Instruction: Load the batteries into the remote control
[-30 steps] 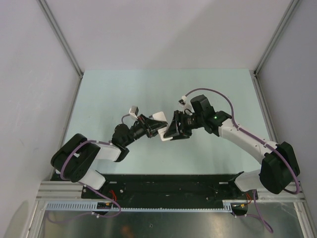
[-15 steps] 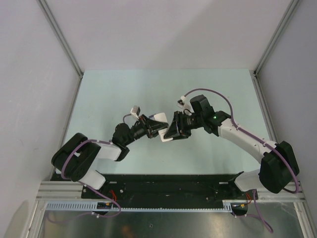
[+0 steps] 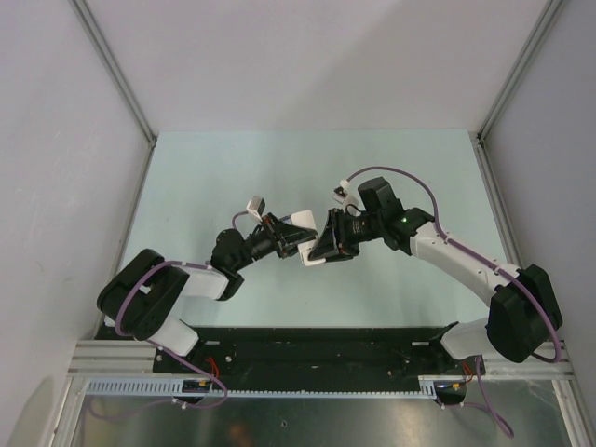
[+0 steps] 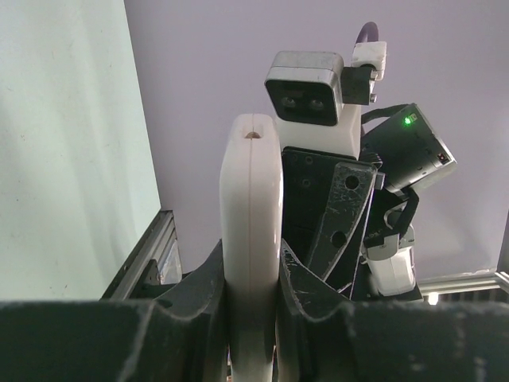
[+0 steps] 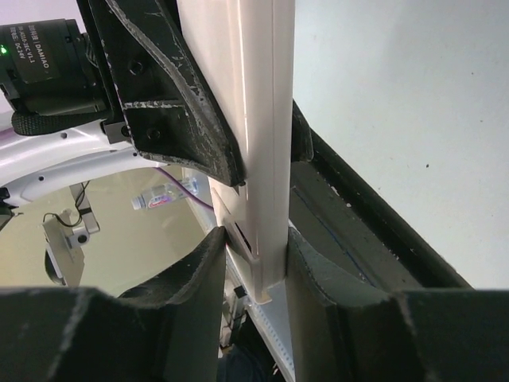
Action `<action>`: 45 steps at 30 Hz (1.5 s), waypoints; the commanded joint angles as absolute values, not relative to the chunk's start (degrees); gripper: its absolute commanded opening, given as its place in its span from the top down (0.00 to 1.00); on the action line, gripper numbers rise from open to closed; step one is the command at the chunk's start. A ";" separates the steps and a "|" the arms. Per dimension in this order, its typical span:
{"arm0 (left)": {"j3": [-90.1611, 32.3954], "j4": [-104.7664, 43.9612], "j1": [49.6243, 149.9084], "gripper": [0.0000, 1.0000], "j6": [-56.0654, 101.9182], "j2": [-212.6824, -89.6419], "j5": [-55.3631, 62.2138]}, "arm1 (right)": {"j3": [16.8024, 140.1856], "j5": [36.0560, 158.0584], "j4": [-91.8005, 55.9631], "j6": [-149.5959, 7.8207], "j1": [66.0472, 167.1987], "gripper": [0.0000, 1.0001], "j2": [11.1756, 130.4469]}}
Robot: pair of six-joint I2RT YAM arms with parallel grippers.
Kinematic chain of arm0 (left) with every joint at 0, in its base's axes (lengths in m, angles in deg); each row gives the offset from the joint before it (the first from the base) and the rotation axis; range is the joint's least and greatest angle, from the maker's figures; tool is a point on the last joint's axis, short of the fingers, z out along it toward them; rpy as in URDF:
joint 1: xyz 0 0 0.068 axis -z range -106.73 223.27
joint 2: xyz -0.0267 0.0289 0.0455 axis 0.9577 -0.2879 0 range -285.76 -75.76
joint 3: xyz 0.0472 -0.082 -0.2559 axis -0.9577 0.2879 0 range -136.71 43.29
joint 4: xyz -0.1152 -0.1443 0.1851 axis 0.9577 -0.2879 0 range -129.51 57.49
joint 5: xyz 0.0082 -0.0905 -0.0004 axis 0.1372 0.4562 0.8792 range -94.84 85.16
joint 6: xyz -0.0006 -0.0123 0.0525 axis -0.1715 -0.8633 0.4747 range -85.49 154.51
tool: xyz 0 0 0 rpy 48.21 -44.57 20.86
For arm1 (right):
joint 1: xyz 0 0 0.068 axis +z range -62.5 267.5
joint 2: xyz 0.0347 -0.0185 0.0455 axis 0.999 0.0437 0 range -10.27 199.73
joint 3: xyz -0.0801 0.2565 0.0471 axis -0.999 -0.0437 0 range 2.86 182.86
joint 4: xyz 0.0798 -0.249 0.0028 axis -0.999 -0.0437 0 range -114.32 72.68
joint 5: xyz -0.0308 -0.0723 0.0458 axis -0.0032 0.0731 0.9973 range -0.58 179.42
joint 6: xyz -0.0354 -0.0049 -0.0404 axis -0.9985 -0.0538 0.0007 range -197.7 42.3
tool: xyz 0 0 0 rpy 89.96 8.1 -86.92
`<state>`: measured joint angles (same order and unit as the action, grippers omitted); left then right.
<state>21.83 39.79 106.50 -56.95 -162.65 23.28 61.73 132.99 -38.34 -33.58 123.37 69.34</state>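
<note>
The remote control (image 3: pixel 304 235) is held in the air over the middle of the table, between both grippers. My left gripper (image 3: pixel 291 238) is shut on one end of it. In the left wrist view the remote (image 4: pixel 251 207) stands edge-on, white, clamped between the dark fingers (image 4: pixel 199 294). My right gripper (image 3: pixel 323 244) is part open around the other end. In the right wrist view the remote (image 5: pixel 266 119) shows a thin white back panel (image 5: pixel 241 227) standing slightly off its body, with my left gripper's fingers (image 5: pixel 179 95) beyond. No batteries are in view.
The pale green table (image 3: pixel 196 186) is bounded by grey walls with metal corner posts (image 3: pixel 116 74). A black base rail (image 3: pixel 307 349) runs along the near edge. The right arm's camera housing (image 4: pixel 306 83) sits close behind the remote in the left wrist view.
Both grippers, still around the remote, have shifted slightly away from the bases. The left grip is unchanged; the right gripper has closed further.
</note>
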 commanded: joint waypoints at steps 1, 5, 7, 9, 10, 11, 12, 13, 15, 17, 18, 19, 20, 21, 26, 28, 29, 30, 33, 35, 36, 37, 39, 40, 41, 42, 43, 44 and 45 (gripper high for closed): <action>18.85 53.71 107.19 1.00 -57.95 -161.63 23.82 | 61.75 130.81 -37.01 -33.06 124.06 0.61 70.41; 19.03 53.71 107.37 1.00 -57.60 -161.71 23.11 | 61.75 130.90 -36.57 -32.44 124.32 0.55 70.15; 18.85 53.71 107.46 1.00 -57.60 -161.80 23.11 | 61.75 130.99 -36.31 -32.09 124.41 0.54 70.06; 18.85 53.71 107.63 1.00 -57.52 -161.80 23.11 | 61.75 130.81 -36.31 -32.00 124.58 0.53 70.15; 18.94 53.71 107.55 1.00 -57.52 -161.71 23.11 | 61.75 130.90 -36.39 -32.00 124.59 0.53 70.15; 18.94 53.71 107.54 1.00 -57.52 -161.71 23.29 | 61.75 130.81 -36.31 -31.91 124.59 0.53 70.24; 18.94 53.71 107.54 1.00 -57.52 -161.63 23.20 | 61.75 130.73 -36.31 -31.91 124.59 0.53 70.24; 18.94 53.71 107.54 1.00 -57.52 -161.54 23.38 | 61.75 130.81 -36.31 -31.82 124.67 0.53 70.24; 19.03 53.71 107.63 1.00 -57.60 -161.54 23.29 | 61.75 130.81 -36.05 -31.74 124.59 0.53 70.24; 19.20 53.71 107.54 1.00 -57.60 -161.71 23.38 | 61.75 130.81 -35.78 -31.39 124.59 0.52 69.98; 19.29 53.71 107.54 1.00 -57.60 -161.80 23.29 | 61.75 130.81 -35.35 -31.12 124.59 0.51 69.71; 19.55 53.63 107.63 1.00 -57.52 -161.80 23.29 | 61.75 130.55 -35.25 -31.03 124.59 0.48 69.54; 19.73 53.71 107.63 1.00 -57.52 -161.98 23.20 | 61.83 130.55 -35.17 -30.68 124.50 0.46 69.45; 19.82 53.71 107.55 1.00 -57.52 -162.06 22.94 | 61.83 130.55 -35.08 -30.51 124.41 0.44 69.10; 20.35 53.71 107.54 1.00 -57.43 -162.42 22.59 | 61.83 130.20 -34.46 -29.54 124.06 0.36 68.39; 20.52 53.71 107.55 1.00 -57.34 -162.42 22.32 | 61.83 130.37 -34.37 -29.45 123.80 0.35 67.87; 20.61 53.71 107.46 1.00 -57.34 -162.42 22.24 | 61.83 130.55 -34.37 -29.45 123.71 0.35 67.60; 20.70 53.71 107.46 1.00 -57.34 -162.33 22.15 | 61.83 130.55 -34.55 -29.62 123.53 0.34 67.43; 21.14 53.71 107.46 1.00 -57.43 -162.50 21.97 | 61.83 130.81 -35.16 -29.80 122.92 0.33 66.37; 21.22 53.71 107.28 1.00 -57.60 -162.68 22.15 | 61.83 131.16 -35.60 -30.41 122.30 0.32 65.58; 21.14 53.71 107.28 1.00 -57.69 -162.68 22.15 | 61.83 131.43 -36.04 -30.50 122.04 0.32 65.32; 21.22 53.63 107.11 1.00 -57.69 -162.59 22.32 | 61.83 131.60 -36.31 -30.94 121.51 0.31 64.71; 21.23 53.63 107.10 1.00 -57.69 -162.77 22.32 | 61.84 131.95 -37.10 -31.64 120.99 0.30 64.26; 21.23 53.71 106.93 1.00 -57.78 -162.85 22.41 | 61.83 131.96 -37.62 -32.34 120.46 0.30 64.00; 21.31 53.71 106.84 1.00 -57.87 -162.86 22.67 | 61.83 132.04 -38.50 -32.87 120.19 0.30 63.74; 21.40 53.71 106.75 1.00 -57.95 -162.77 22.76 | 61.83 132.13 -39.03 -33.40 119.84 0.30 63.30; 21.58 53.71 106.49 1.00 -58.04 -162.59 22.85 | 61.83 132.22 -39.47 -34.19 119.67 0.30 63.29; 21.66 53.71 106.32 1.00 -58.04 -162.51 23.02 | 61.83 132.31 -40.08 -34.54 119.32 0.30 62.86; 21.84 53.71 106.14 1.00 -58.04 -162.50 23.11 | 61.83 132.22 -40.43 -34.90 119.14 0.31 62.59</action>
